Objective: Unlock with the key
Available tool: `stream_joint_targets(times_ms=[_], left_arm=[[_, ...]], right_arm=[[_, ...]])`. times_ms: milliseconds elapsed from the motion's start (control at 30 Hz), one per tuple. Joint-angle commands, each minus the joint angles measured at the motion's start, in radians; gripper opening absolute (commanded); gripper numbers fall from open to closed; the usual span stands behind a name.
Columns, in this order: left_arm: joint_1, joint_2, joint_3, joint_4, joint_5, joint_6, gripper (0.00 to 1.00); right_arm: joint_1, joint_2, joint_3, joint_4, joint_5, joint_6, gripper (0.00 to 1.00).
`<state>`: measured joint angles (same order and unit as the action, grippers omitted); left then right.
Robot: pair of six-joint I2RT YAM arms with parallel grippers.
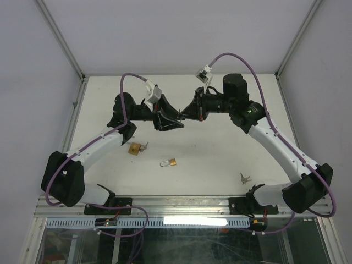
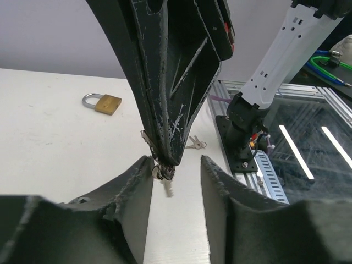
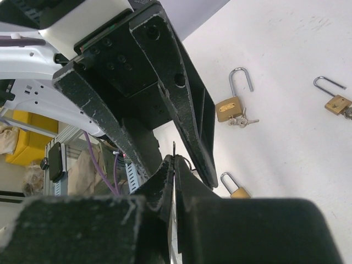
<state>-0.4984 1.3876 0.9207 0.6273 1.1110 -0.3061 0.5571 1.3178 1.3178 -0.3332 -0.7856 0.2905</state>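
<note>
Pinching key (image 2: 168,187), right tool (image 3: 173,165) | left tool (image 2: 176,165) straddling | above table (image 1: 220,151) middle

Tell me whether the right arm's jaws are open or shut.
Shut: the right gripper has its jaws pressed together, pinching the key.

White arm links (image 1: 99,144), black joints (image 1: 63,179), purple cables (image 1: 242,58), scuffed black jaws.

No readable txt, no brand marks (padlocks (image 3: 229,108) too blurry)
</note>
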Motion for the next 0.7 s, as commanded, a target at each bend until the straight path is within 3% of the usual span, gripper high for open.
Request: stream_joint_targets(times_ms=[0, 133, 167, 400, 467, 533, 667], left_arm=[[-0.008, -0.015, 0.004, 0.05, 0.0, -0.013, 0.35], [-0.008, -0.012, 0.01, 0.052, -0.003, -0.013, 0.03], [-0.008, -0.014, 0.009, 0.052, -0.003, -0.013, 0.0], [-0.008, -0.029, 0.004, 0.027, -0.054, 0.003, 0.0], [-0.008, -0.039, 0.008, -0.014, -0.082, 0.043, 0.0], [-0.008, -0.049, 0.009, -0.061, -0.113, 0.097, 0.0], [-0.011, -0.063, 0.012, -0.122, -0.108, 0.195, 0.0]], right_arm=[[0.002, -0.037, 0.002, 0.064, -0.02, 0.01, 0.0], [0.003, -0.037, -0.001, 0.071, -0.03, 0.017, 0.0], [0.002, -0.037, -0.001, 0.072, -0.03, 0.017, 0.0], [-0.012, -0.053, -0.034, 0.102, -0.031, 0.029, 0.0], [-0.035, -0.067, -0.05, 0.111, -0.034, 0.041, 0.25], [-0.082, -0.092, -0.085, 0.161, -0.055, 0.085, 0.4], [-0.162, -0.154, -0.197, 0.355, -0.115, 0.208, 0.57]])
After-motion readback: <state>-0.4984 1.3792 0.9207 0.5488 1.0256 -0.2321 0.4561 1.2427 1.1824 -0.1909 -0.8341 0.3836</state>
